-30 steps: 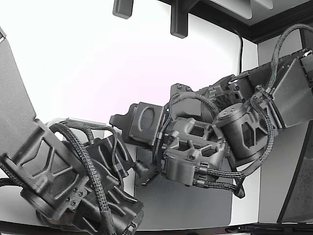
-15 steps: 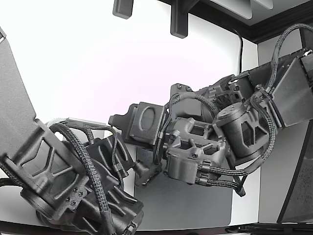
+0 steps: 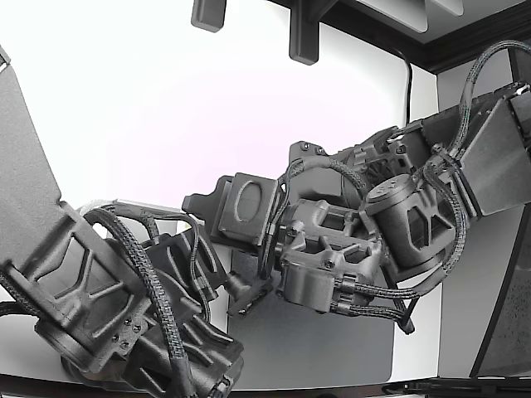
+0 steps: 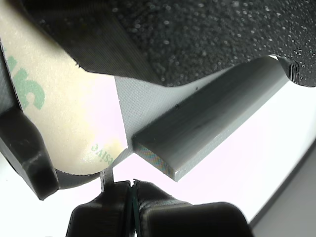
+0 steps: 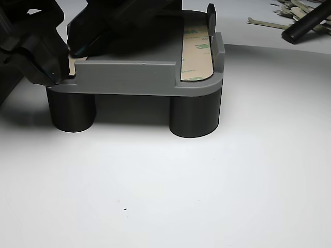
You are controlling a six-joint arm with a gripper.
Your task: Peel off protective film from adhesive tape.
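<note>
I see two dark arms crossing in the exterior view — one low at its left, one reaching in from its right. My gripper (image 4: 129, 190) has its jaws pressed together — only a thin seam between them.

Lying flat and white: table (image 5: 170, 191), taking up most of the other view. Standing directly on it, on dark round legs: grey fixture (image 5: 134, 77). Resting on the table at the far right corner of that view: scraps of peeled film (image 5: 282, 13) beside a dark rod (image 5: 305, 26).
</note>
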